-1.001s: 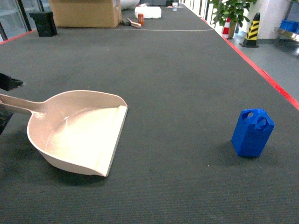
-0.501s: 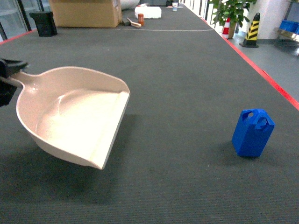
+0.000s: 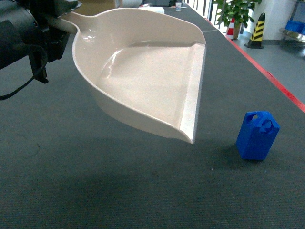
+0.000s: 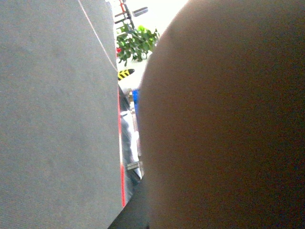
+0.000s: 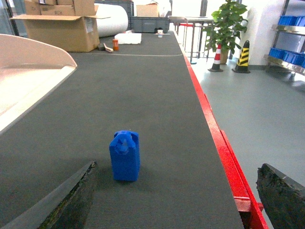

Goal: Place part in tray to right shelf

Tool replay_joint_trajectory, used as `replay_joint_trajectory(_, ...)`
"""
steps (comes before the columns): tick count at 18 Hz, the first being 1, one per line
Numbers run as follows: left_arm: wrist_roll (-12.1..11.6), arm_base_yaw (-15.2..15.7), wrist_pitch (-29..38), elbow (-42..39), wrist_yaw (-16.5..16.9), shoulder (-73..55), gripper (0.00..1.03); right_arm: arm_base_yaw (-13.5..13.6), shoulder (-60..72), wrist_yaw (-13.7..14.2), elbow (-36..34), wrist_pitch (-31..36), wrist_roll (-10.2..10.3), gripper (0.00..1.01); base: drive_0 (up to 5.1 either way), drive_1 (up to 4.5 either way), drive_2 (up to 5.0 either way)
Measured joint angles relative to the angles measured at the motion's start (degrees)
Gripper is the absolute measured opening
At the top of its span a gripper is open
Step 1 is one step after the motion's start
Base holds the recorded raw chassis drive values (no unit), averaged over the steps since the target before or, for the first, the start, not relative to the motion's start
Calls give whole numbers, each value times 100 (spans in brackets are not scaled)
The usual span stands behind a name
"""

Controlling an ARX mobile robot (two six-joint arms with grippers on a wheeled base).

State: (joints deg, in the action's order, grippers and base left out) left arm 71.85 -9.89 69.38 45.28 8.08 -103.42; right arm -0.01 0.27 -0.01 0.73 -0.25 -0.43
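The beige tray (image 3: 143,71) hangs tilted in the air over the dark table, its flat lip pointing right. My left gripper (image 3: 53,25) is shut on the tray's handle at the upper left. The tray's shaded body (image 4: 224,124) fills most of the left wrist view and hides the fingers there. The small blue part (image 3: 257,136) stands upright on the table, right of the tray's lip and apart from it. My right gripper (image 5: 176,200) is open with nothing in it; the part (image 5: 125,156) stands ahead of its left finger. The tray's rim (image 5: 28,71) shows at left. The right shelf is in view.
The table's red edge (image 5: 224,148) runs along the right, with grey floor beyond it. A cardboard box (image 5: 62,28) and small items sit at the table's far end. A potted plant (image 5: 228,21) and a striped cone (image 3: 258,29) stand off the table.
The tray has been lifted off the table and carried up and to the right, toward the part, and now looms larger. The blue part has not moved.
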Motion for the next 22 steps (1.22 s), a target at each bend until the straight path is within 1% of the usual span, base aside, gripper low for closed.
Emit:
replay_joint_trajectory(1,46,-136,-24,-11,-114,4,15,0,0,0,2,-2,0,98,0,0,0)
replay_joint_trajectory(2,149,-251,-24,-66,-160,31,15,0,0,0,0,-2,0,98,0,0,0)
replay_joint_trajectory(3,155,-332,57,-131,-125,52,15,0,0,0,2,-2,0,98,0,0,0)
replay_joint_trajectory(4,170,-372,-142,-155,-125,146,15,0,0,0,0,0,0,98,0,0,0)
replay_joint_trajectory(5,179,-382,-107,-160,-125,168,15,0,0,0,0,-2,0,98,0,0,0)
replay_joint_trajectory(6,177,-354,-111,-160,-157,184,15,-7,37,-26,33,-203,-42,98,0,0,0)
replay_joint_trajectory(7,177,-345,-120,-160,-157,186,15,-4,476,-144,326,-962,-219,98,0,0,0)
replay_joint_trajectory(8,175,-323,-120,-160,-192,186,15,-7,1381,-269,592,-1145,-439,98,0,0,0)
replay_joint_trajectory(9,177,-323,-114,-160,-188,192,15,7,2055,-354,693,-839,-560,98,0,0,0)
replay_joint_trajectory(10,175,-323,-127,-160,-190,192,15,127,2708,-345,787,-380,-680,98,0,0,0)
replay_joint_trajectory(12,177,-330,-98,-160,-186,197,15,492,4444,-343,1152,763,-706,98,0,0,0)
replay_joint_trajectory(14,177,-341,-127,-160,-170,197,14,769,6087,-240,1694,1672,-684,98,0,0,0)
replay_joint_trajectory(15,177,-341,-116,-160,-170,197,14,896,6804,-90,2037,2002,-695,98,0,0,0)
replay_joint_trajectory(17,177,-334,-120,-160,-188,197,14,1067,7849,94,2686,2199,-667,98,0,0,0)
replay_joint_trajectory(19,177,-334,-118,-160,-186,197,14,1176,8703,179,3342,2179,-575,98,0,0,0)
replay_joint_trajectory(20,177,-334,-118,-160,-186,197,14,1204,9040,173,3672,2131,-494,98,0,0,0)
replay_joint_trajectory(22,177,-334,-120,-160,-186,197,14,1292,9586,199,4218,2164,-396,98,0,0,0)
